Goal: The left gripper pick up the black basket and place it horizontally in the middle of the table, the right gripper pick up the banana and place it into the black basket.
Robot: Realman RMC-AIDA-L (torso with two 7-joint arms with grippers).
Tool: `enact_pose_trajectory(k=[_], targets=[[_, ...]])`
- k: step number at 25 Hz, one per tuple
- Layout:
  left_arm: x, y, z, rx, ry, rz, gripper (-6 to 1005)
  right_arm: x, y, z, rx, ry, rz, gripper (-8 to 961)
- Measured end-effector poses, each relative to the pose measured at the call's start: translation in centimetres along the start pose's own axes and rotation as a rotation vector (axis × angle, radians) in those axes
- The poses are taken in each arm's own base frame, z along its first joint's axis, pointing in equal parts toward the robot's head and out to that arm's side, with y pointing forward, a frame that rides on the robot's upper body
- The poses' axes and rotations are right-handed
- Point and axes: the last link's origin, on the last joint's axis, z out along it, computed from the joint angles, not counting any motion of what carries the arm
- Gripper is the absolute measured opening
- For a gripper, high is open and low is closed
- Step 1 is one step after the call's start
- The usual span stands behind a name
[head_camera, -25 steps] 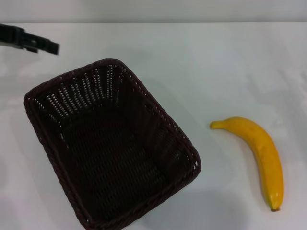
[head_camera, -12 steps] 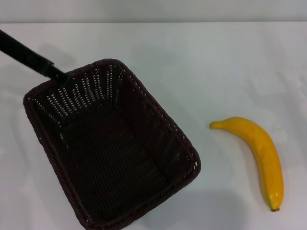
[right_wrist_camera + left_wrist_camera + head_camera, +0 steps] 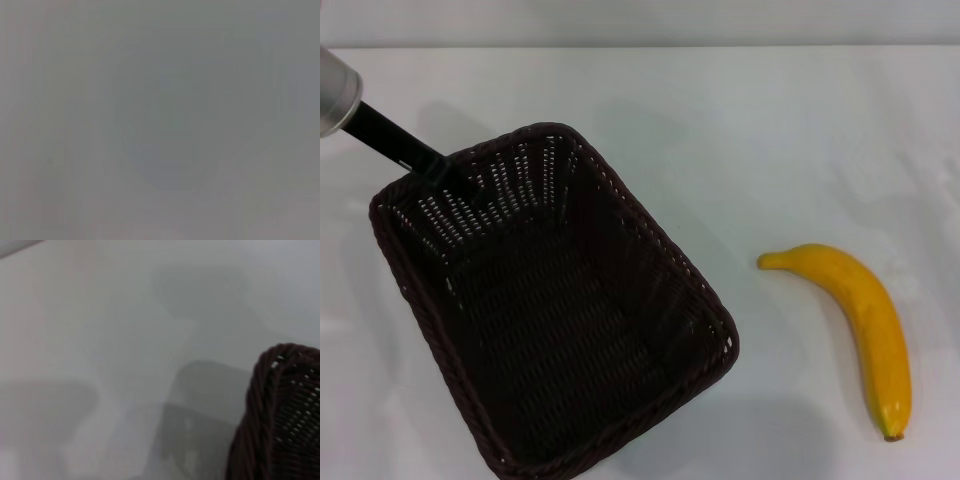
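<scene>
1. One black basket (image 3: 555,310) and one banana (image 3: 860,325) lie on the white counter (image 3: 770,130), well apart.
2. The left gripper (image 3: 438,168) meets the basket's far-left rim; whether its fingers are open or closed cannot be told.
3. Bare counter separates basket and banana, and more lies beyond the basket.

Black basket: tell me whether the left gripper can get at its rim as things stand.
Probably yes. The left gripper is already at the far-left rim of the black basket, with nothing between them on the table. The banana lies well off to the right.
</scene>
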Motion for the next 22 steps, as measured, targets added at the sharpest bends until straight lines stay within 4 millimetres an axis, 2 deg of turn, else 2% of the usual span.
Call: enact_pose_trajectory(k=[8, 11, 16, 22], targets=[[0.1, -0.3, 0.1, 0.016, 0.017, 0.0, 659, 0.1, 0.2, 0.0, -0.008, 0.002, 0.006, 876], [0.1, -0.3, 0.1, 0.015, 0.024, 0.004, 439, 0.1, 0.2, 0.0, -0.008, 0.002, 0.006, 876], [0.0, 0.2, 0.1, -0.026, 0.024, 0.027, 246, 0.1, 0.2, 0.1, -0.01, 0.001, 0.006, 876], [0.2, 1.0, -1.3, -0.139, 0.073, 0.021, 207, 0.0, 0.2, 0.2, -0.009, -0.003, 0.006, 876]])
